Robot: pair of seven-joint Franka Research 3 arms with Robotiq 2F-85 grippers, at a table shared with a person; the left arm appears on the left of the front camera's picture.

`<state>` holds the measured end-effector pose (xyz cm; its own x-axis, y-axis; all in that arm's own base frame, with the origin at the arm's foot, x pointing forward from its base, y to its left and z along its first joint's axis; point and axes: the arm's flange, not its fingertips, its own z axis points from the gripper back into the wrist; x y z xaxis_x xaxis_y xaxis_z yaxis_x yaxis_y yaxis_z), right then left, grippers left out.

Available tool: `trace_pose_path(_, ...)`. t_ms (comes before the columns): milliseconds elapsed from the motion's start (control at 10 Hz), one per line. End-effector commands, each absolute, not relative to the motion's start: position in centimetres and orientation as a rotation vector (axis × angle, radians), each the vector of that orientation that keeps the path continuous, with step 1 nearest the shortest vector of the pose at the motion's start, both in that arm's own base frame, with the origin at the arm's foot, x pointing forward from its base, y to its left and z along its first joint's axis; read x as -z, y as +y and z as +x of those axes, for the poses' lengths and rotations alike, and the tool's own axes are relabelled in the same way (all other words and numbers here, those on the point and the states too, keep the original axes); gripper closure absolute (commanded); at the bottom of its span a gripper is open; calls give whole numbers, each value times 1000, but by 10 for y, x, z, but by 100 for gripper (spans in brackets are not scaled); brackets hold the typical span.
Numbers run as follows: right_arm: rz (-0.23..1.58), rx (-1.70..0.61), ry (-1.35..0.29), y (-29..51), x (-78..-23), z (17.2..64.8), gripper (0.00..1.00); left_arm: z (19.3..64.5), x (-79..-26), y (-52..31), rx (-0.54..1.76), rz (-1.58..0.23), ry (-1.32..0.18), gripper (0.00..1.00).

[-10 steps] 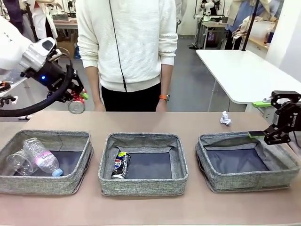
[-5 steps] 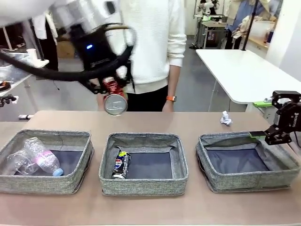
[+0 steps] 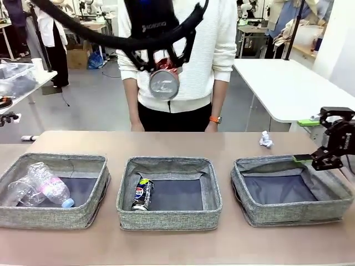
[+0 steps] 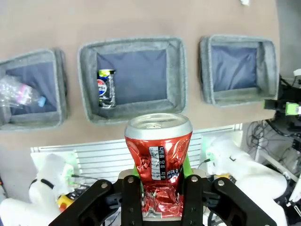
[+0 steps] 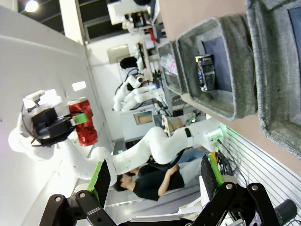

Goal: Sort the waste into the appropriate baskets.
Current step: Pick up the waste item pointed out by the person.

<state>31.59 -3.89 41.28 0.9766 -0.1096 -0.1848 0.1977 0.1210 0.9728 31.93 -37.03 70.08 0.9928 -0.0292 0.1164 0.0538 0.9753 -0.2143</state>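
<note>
While the crushed red can (image 3: 164, 83) hangs high at 12 o'clock in the front view, well above the tabletop (image 3: 222, 145), the left end effector (image 3: 165, 65) has it pinched between its green pads, jaws narrowed onto the dented body with the silver end facing the camera. From the left wrist view the can stands upright between the fingers, and the three baskets lie far below it in a row. Straight beneath, toward 6 o'clock, sits the middle basket (image 3: 169, 213), and the dark blue-black logo can (image 3: 142, 194) lies in it against the 9 o'clock wall. Over at 9 o'clock the left basket (image 3: 52, 217) holds the clear bottle with blue cap (image 3: 49, 184), and the clear plastic cup (image 3: 19, 191) lies touching it on the 9 o'clock side. Swing to 3 o'clock: the right basket (image 3: 294, 213) shows only its dark bottom, and the crumpled white paper wad (image 3: 266, 139) rests on the tabletop just off its 11 o'clock corner. Above that basket's 2 o'clock corner hovers the right end effector (image 3: 305, 139), jaws spread wide, gripping nothing. Behind the raised can, a person in a white sweater (image 3: 216, 50) stands at the tabletop's far edge.
</note>
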Motion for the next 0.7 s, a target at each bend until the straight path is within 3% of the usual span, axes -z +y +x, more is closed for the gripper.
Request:
trace_pose_path(0, 1434, 201, 64, -40, -412, 310, 0, 325, -719, -388, 19, -210, -125, 67)
trace_pose_path(200, 1434, 201, 64, -40, -412, 310, 0, 337, -735, -394, 6, -219, -129, 67)
trace_pose_path(500, 1434, 201, 64, -40, -412, 310, 0, 357, -736, -381, 66, -255, -15, 67)
trace_pose_path(600, 1434, 201, 64, -40, -412, 310, 0, 346, -729, -388, 29, -247, -100, 67)
